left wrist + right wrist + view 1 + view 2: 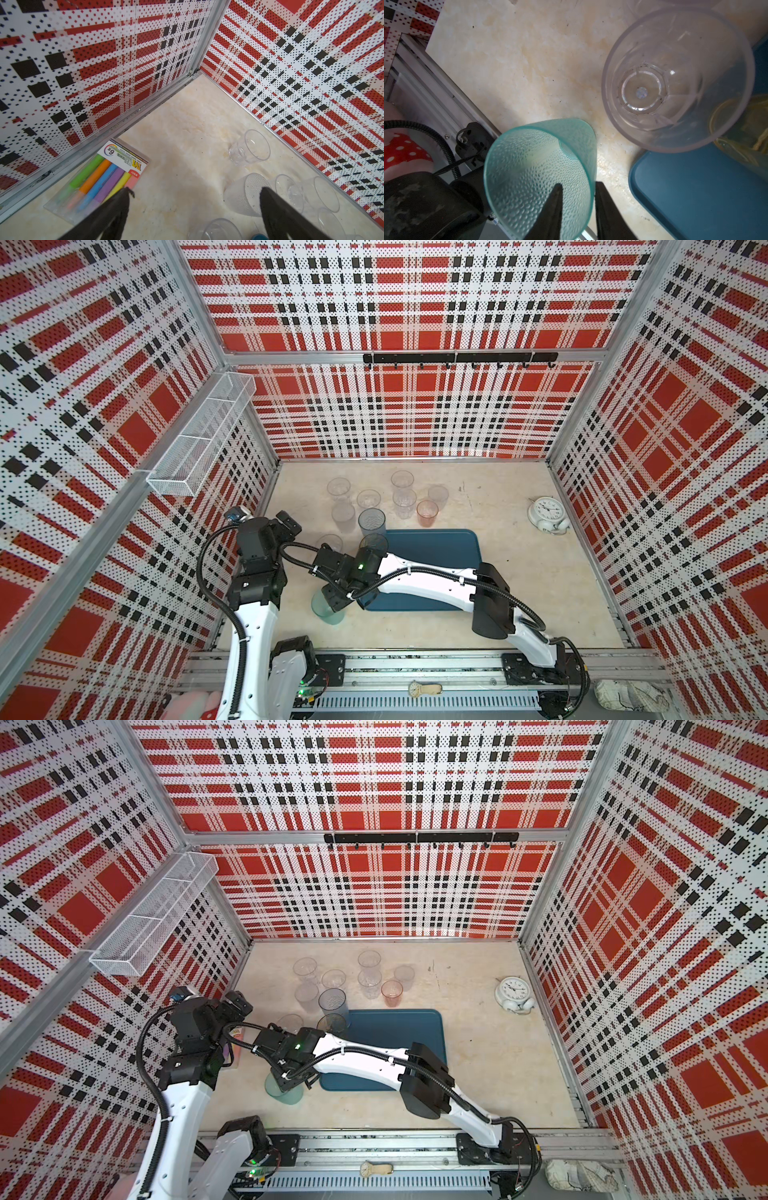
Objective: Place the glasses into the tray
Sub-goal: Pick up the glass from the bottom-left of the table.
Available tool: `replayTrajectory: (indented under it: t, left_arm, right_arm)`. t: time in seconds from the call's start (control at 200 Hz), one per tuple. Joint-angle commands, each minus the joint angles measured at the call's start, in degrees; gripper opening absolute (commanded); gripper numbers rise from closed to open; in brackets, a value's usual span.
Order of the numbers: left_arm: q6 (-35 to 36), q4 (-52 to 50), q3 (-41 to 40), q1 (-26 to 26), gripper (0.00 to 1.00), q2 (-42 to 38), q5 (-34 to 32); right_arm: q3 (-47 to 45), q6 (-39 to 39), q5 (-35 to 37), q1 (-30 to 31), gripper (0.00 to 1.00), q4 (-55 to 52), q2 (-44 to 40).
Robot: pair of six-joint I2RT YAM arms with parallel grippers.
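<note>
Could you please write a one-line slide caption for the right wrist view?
Right gripper closing on the teal glass wall, beside the tray.

White alarm clock (547, 512) lies on the bench (519, 585) near the right wall. Marker pack (99, 178) rests against the left wall. Wire-mesh basket (203, 431) and black hook rail (459, 358) are wall-mounted.

Eleven glasses (371, 521), one tray (436, 547), one clock (548, 511).
</note>
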Motion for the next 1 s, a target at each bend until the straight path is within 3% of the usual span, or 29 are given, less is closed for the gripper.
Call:
replayTrajectory:
  t: [0.0, 0.366, 0.731, 0.997]
  left_arm:
    - [0.58, 0.24, 0.39, 0.13, 1.0, -0.39, 0.29]
    - [0.94, 0.29, 0.89, 0.3, 0.99, -0.53, 0.05]
    - [1.89, -1.01, 3.39, 0.32, 0.99, -0.08, -0.9]
    - [2.33, -0.84, 3.07, 0.12, 0.98, 0.37, -0.83]
  right_arm:
    - [0.8, 0.05, 1.55, 0.25, 0.23, -0.77, -0.52]
    - [-2.36, -1.53, 1.36, 0.16, 0.07, -1.07, -3.59]
    - [-0.39, -3.56, 0.05, -0.44, 0.02, -4.88, -7.36]
    - [-0.42, -11.32, 3.56, -2.28, 0.02, -16.74, -10.11]
